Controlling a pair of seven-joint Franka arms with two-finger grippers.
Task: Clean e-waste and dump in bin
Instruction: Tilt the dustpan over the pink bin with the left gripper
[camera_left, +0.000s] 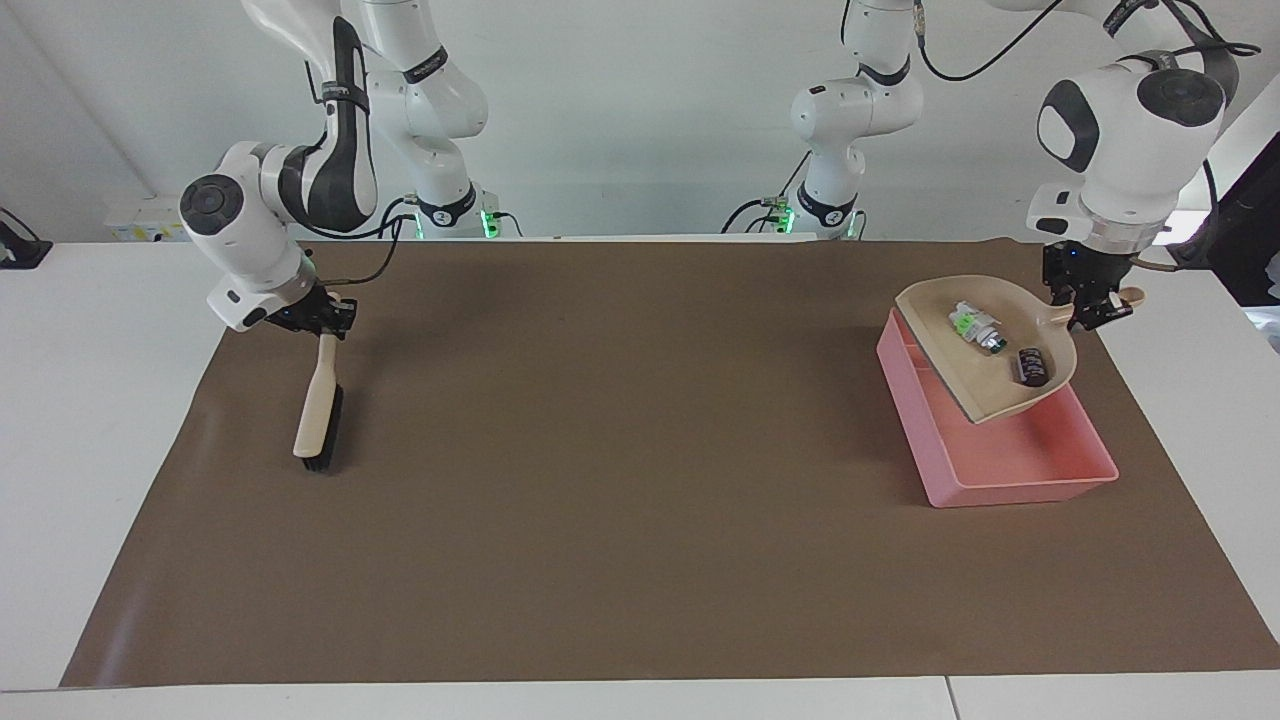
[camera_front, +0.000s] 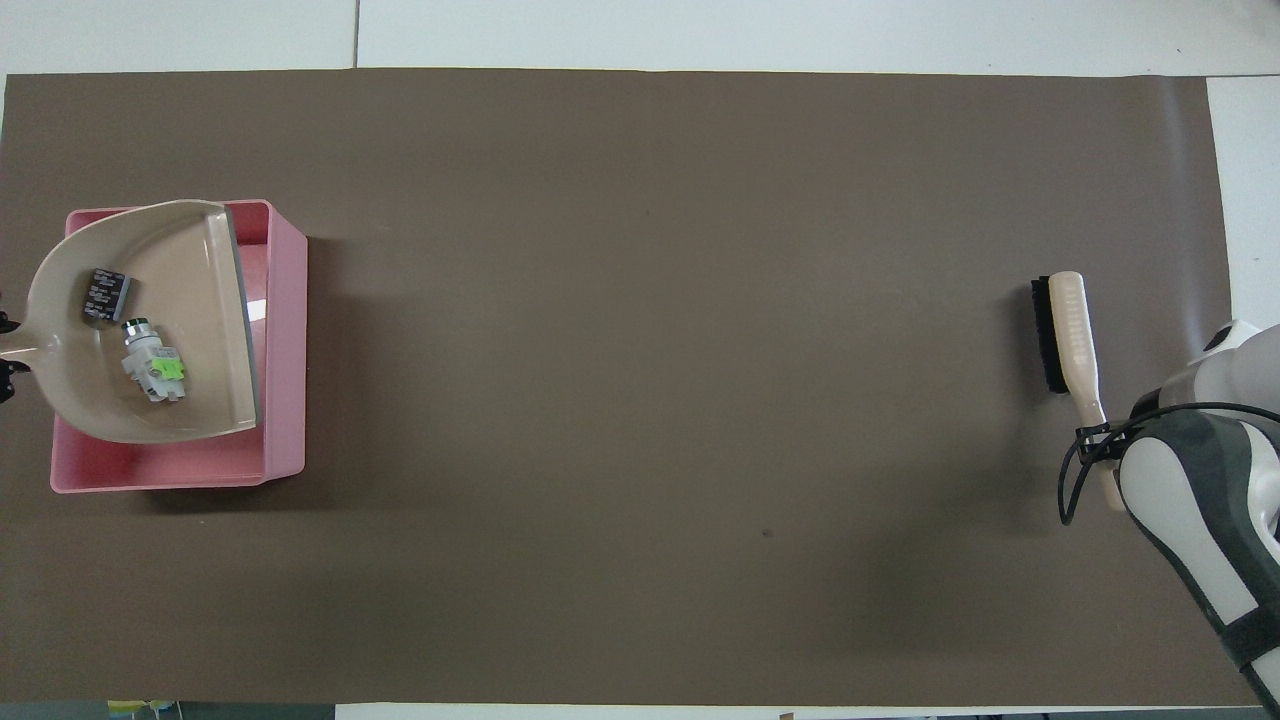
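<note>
- White tabletop (camera_left: 110, 420) under a wide brown mat (camera_left: 620, 480) carries the whole scene, with a pale wall at the robots' end.
- Two bits of e-waste lie in the scoop of a beige dustpan (camera_left: 985, 385): the white piece with green parts (camera_left: 975, 327) and the dark stub (camera_left: 1031, 365), close together but apart; in the overhead view the stub (camera_front: 105, 296) sits at about eleven o'clock from the white piece (camera_front: 152, 367).
- That dustpan (camera_front: 190, 320) is up in the air over the bin, its straight lip pointing toward the mat's middle; in the facing view the lip tilts downward.
- Pink bin (camera_left: 1000, 470) rests on the mat at the left arm's end of the tabletop; in the overhead view its walls (camera_front: 285, 350) show around the dustpan from about one to seven o'clock.
- Left pincer (camera_left: 1090, 305) is pressed together on the dustpan's handle, over the edge of the bin that is toward the table's end.
- Right pincer (camera_left: 325, 318) is pinching the handle of a beige brush (camera_left: 318, 410) at the right arm's end of the mat; the brush slants down with its black bristles (camera_front: 1047, 335) at or just over the mat, and whether they touch it I cannot tell.
</note>
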